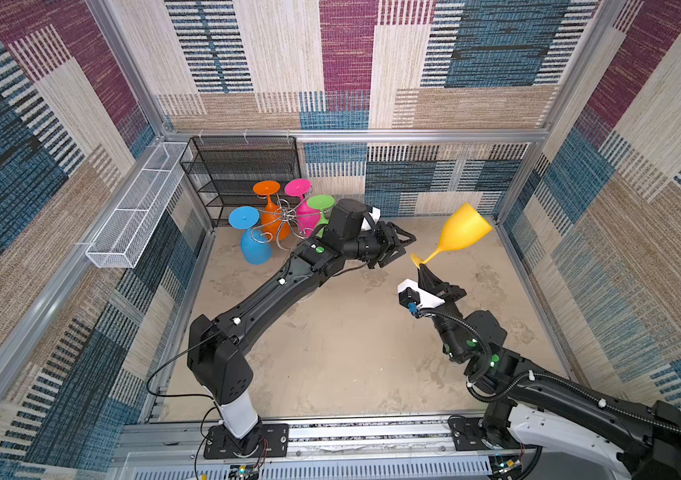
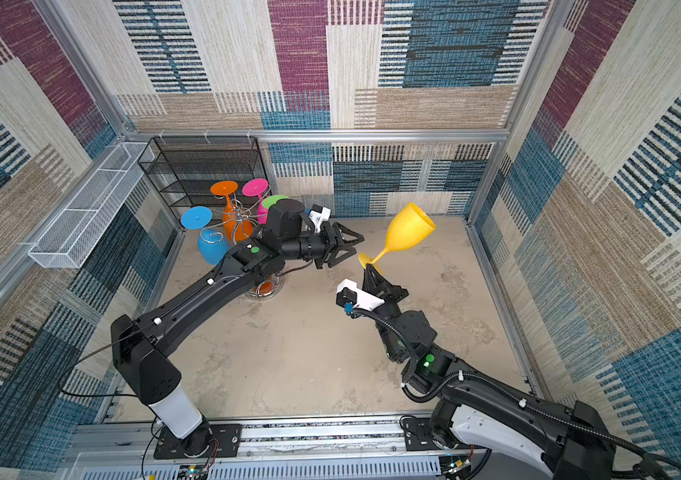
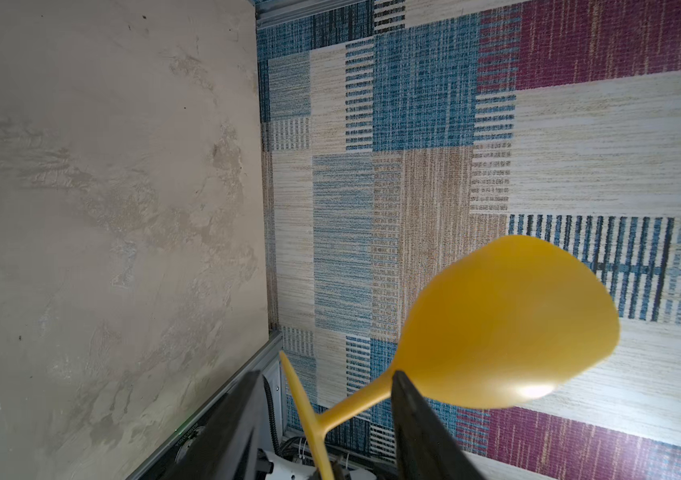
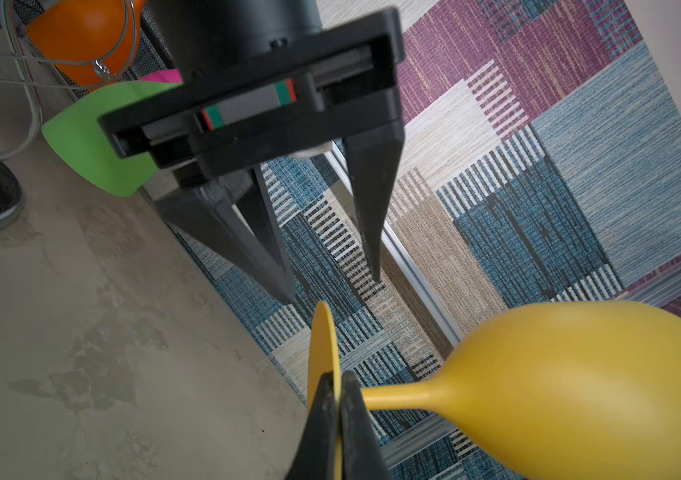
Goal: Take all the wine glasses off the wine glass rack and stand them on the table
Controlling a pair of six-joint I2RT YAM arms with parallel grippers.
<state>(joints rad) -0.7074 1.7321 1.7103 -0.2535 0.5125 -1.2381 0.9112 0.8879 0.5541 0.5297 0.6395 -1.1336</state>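
Yellow glass (image 1: 457, 232) clear of rack (image 1: 285, 214), tilted above bench (image 1: 351, 332), its foot clamped edge-on in right jaws, left jaws parted and empty just beside that foot, rack behind left jaws carrying four inverted glasses (image 1: 274, 224)

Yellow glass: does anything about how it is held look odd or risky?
Yes. The yellow glass hangs tilted in the air, clear of the rack, and the right gripper pinches only the thin edge of its foot. That grip looks weak; it might slip. The left gripper is open beside it, not touching.
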